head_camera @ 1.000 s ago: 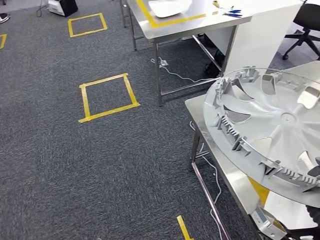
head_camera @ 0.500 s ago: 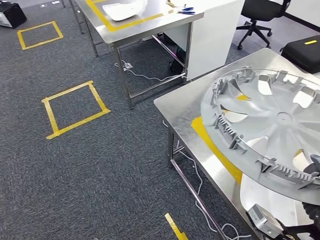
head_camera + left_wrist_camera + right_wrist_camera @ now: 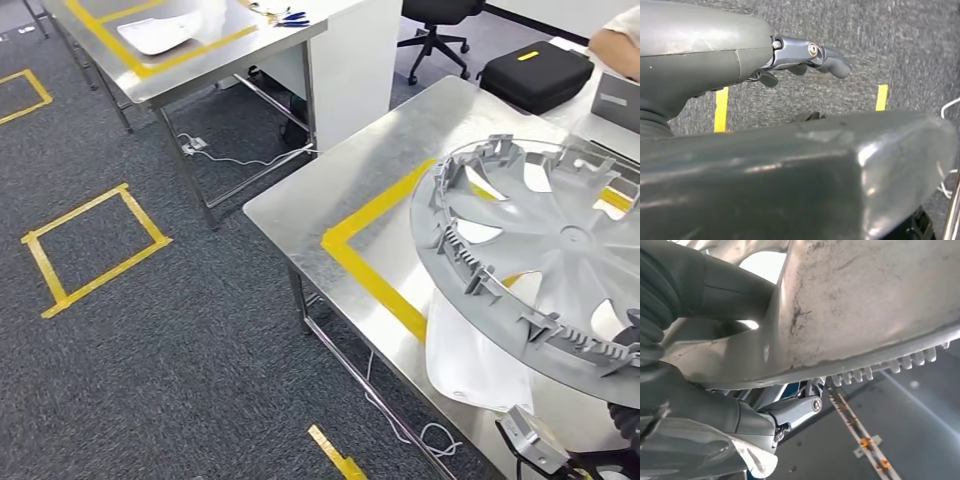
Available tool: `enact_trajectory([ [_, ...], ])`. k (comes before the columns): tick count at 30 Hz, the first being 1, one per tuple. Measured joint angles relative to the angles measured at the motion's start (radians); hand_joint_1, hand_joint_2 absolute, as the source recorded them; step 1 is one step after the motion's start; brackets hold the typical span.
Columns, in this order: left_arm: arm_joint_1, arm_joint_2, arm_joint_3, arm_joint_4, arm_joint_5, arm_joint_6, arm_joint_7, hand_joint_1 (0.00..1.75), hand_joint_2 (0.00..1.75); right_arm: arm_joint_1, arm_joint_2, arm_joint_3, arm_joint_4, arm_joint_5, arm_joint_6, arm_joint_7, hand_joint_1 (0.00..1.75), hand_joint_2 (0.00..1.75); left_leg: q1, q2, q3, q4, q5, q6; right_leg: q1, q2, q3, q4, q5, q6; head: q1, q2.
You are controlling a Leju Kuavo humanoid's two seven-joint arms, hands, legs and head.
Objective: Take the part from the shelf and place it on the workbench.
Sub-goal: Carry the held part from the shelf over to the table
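Observation:
The part [image 3: 558,250] is a big grey round disc with spoke-like vanes and a toothed rim. It hangs tilted above the steel workbench [image 3: 332,190], over the area edged with yellow tape [image 3: 370,275]. My right hand [image 3: 632,328] grips its near rim at the picture's right edge. In the right wrist view the right hand [image 3: 715,415] clamps the part's [image 3: 874,300] rim between thumb and fingers. My left hand [image 3: 753,55] hangs over the carpet, holding nothing, its fingers [image 3: 810,52] stretched out and slightly bent.
A white sheet-like piece [image 3: 468,360] lies on the bench under the part. A black case [image 3: 536,75] and a person's arm [image 3: 615,45] are at the far right. A second steel table [image 3: 151,70] stands behind. A yellow taped square [image 3: 94,245] marks the carpet, where cables trail.
The camera has swung right, so the whole scene shifted left and much more of the workbench is in view. The part stays held in my right hand.

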Motion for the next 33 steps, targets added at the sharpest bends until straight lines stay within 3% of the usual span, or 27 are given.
enact_trajectory([
  [2,-0.002,-0.001,0.0,0.0,0.0,0.0,0.0,0.0,0.0,-0.001,0.0,0.0,0.0,0.001,0.0,0.0,1.75,1.75,0.007,-0.038,-0.01,0.036,-0.032,-0.008,-0.001,0.024,0.001,-0.001,0.002,-0.013,-0.003,0.0],
  [4,-0.001,-0.002,0.0,0.0,0.0,0.0,0.0,0.0,0.0,-0.003,0.001,-0.001,-0.001,0.002,0.0,0.0,1.75,1.75,0.011,-0.096,-0.063,0.153,-0.094,-0.011,0.0,0.049,0.002,-0.002,0.002,-0.022,-0.007,0.0],
  [6,0.005,-0.003,0.0,0.0,0.0,0.0,0.0,0.0,0.0,-0.003,0.002,-0.001,0.0,0.002,0.0,0.0,1.75,1.75,0.011,-0.114,-0.132,0.285,-0.137,-0.008,0.004,0.079,0.002,-0.001,0.003,-0.026,-0.008,0.0],
  [7,0.007,-0.003,-0.001,0.0,0.0,0.0,0.0,0.0,0.0,-0.002,0.002,-0.001,0.0,0.003,0.0,0.0,1.75,1.75,0.009,-0.116,-0.149,0.308,-0.13,-0.004,0.006,0.095,0.003,-0.001,0.003,-0.027,-0.007,0.0],
  [8,0.008,-0.003,-0.001,0.0,0.001,0.0,0.0,0.0,0.0,-0.002,0.002,-0.001,0.0,0.003,0.0,0.0,1.75,1.75,0.008,-0.12,-0.149,0.291,-0.102,0.003,0.009,0.111,0.004,-0.001,0.003,-0.028,-0.007,0.0],
  [9,0.008,-0.003,-0.001,0.0,0.001,0.0,0.0,0.0,0.0,-0.002,0.002,-0.001,0.0,0.004,0.0,0.0,1.75,1.75,0.004,-0.13,-0.131,0.237,-0.06,0.012,0.01,0.126,0.005,-0.001,0.004,-0.029,-0.007,0.0],
  [11,0.008,0.0,-0.001,0.0,0.001,0.0,0.0,0.0,0.0,-0.002,0.002,-0.001,0.0,0.004,0.0,0.0,1.75,1.75,-0.001,-0.178,-0.079,0.099,0.011,0.033,0.011,0.152,0.005,-0.001,0.005,-0.028,-0.006,0.0],
  [13,0.009,0.004,-0.001,0.0,0.001,0.0,0.0,0.0,0.0,-0.001,0.002,-0.001,0.0,0.005,0.0,0.0,1.75,1.75,-0.005,-0.209,-0.049,0.029,0.028,0.045,0.007,0.176,-0.001,-0.001,0.008,-0.022,-0.008,0.0],
  [15,0.006,0.004,0.0,0.0,0.002,0.001,0.001,0.0,0.0,0.0,0.002,-0.001,0.0,0.006,0.0,0.0,1.75,1.75,-0.005,-0.191,-0.042,0.013,0.027,0.047,0.004,0.196,-0.01,-0.003,0.013,-0.01,-0.01,0.0],
  [16,0.004,0.003,0.0,-0.001,0.001,0.001,0.001,0.0,0.0,0.001,0.002,-0.001,0.0,0.007,0.0,0.0,1.75,1.75,-0.002,-0.178,-0.038,0.003,0.031,0.046,0.005,0.184,-0.016,0.001,0.01,-0.005,-0.009,0.0],
  [17,0.002,0.001,0.0,-0.001,0.001,0.001,0.001,0.0,0.0,0.0,0.002,-0.001,0.0,0.007,0.0,0.0,1.75,1.75,0.0,-0.165,-0.034,-0.007,0.036,0.046,0.008,0.159,-0.027,0.017,-0.002,-0.001,-0.006,0.0],
  [19,0.003,-0.001,0.0,-0.002,0.002,0.001,0.001,0.0,0.0,-0.003,0.003,0.0,0.0,0.007,0.0,0.001,1.75,1.75,0.003,-0.136,-0.03,-0.02,0.042,0.046,0.01,0.092,-0.072,0.107,-0.056,0.006,-0.001,0.0],
  [21,0.008,-0.003,0.0,-0.002,0.003,0.001,0.001,0.0,0.0,-0.003,0.003,0.0,0.001,0.009,0.0,0.004,1.75,1.75,0.002,-0.104,-0.031,-0.02,0.041,0.046,0.006,0.065,-0.126,0.223,-0.107,0.016,0.002,0.0],
  [22,0.01,-0.004,0.0,-0.002,0.003,0.002,0.001,0.0,0.0,-0.002,0.003,0.0,0.002,0.011,0.0,0.005,1.75,1.75,0.003,-0.088,-0.03,-0.02,0.04,0.044,0.003,0.06,-0.138,0.25,-0.11,0.021,0.002,0.0],
  [23,0.01,-0.005,0.0,-0.002,0.003,0.002,0.001,0.0,0.0,0.0,0.003,0.0,0.002,0.012,0.0,0.006,1.75,1.75,0.004,-0.073,-0.03,-0.02,0.038,0.042,0.001,0.056,-0.132,0.243,-0.097,0.026,0.002,0.0],
  [26,0.007,-0.007,0.0,-0.002,0.004,0.003,0.001,0.0,0.0,0.0,0.003,0.0,0.003,0.014,0.0,0.01,1.75,1.75,0.008,-0.038,-0.029,-0.007,0.027,0.025,-0.005,0.01,-0.029,0.064,-0.021,0.038,0.003,0.0],
  [28,0.007,-0.004,0.001,-0.004,0.004,0.005,0.002,0.0,0.0,0.001,0.003,0.0,0.004,0.016,0.0,0.015,1.75,1.75,0.005,-0.021,-0.028,0.005,0.019,0.01,-0.002,-0.009,0.011,-0.002,-0.008,0.027,0.002,0.0],
  [30,0.006,-0.003,0.0,-0.006,0.004,0.006,0.002,0.0,0.0,0.004,0.003,-0.001,0.004,0.018,0.0,0.019,1.75,1.75,0.004,-0.005,-0.024,0.008,0.016,0.002,0.0,0.011,0.009,-0.001,-0.008,0.008,0.001,0.0],
  [31,0.004,-0.004,0.0,-0.007,0.004,0.006,0.002,0.0,0.0,0.005,0.003,-0.001,0.004,0.019,0.0,0.021,1.75,1.75,0.007,-0.009,-0.021,0.011,0.012,-0.003,0.0,0.022,0.008,-0.001,-0.007,0.001,0.0,0.0],
  [33,0.004,-0.003,0.001,-0.008,0.005,0.008,0.002,0.0,0.0,0.005,0.003,-0.001,0.004,0.02,0.0,0.025,1.75,1.75,0.012,-0.052,-0.035,0.053,-0.026,-0.011,-0.002,0.042,0.008,-0.002,-0.004,-0.01,-0.002,0.0],
])
